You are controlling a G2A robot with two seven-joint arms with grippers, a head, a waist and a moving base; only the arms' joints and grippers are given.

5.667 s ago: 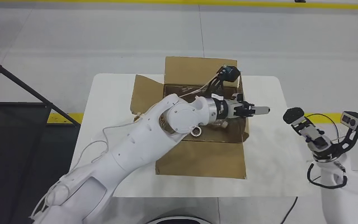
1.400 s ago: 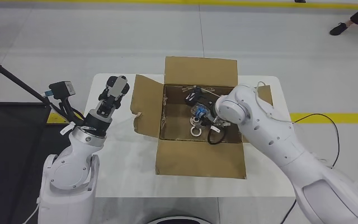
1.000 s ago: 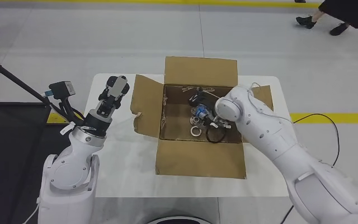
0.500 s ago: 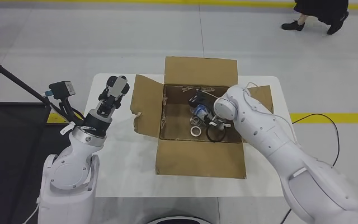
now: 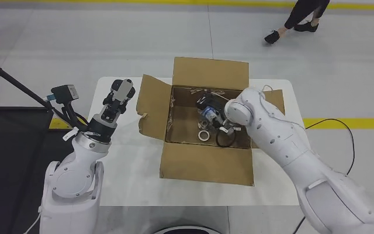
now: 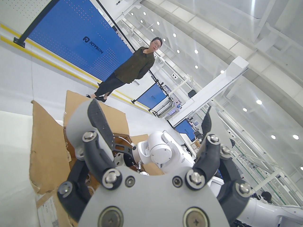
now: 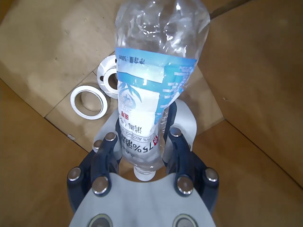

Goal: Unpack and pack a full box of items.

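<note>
The bottle (image 7: 156, 72) is clear, dented plastic with a blue and white label, and its cap points toward the wrist. My right gripper (image 7: 144, 119) is closed around its neck end, inside the cardboard box (image 5: 207, 164) and above the box floor. The right wrist view gives me the details under it: a flat metal ring (image 7: 88, 105) and a metal flange (image 7: 106, 77) lie touching each other. From the top view I get the wider layout: a black cable loop (image 5: 225, 139) near the ring, and the box standing on the white desk (image 5: 140, 175). My left gripper (image 6: 151, 112) is wide open and holds nothing. It is raised left of the box.
</note>
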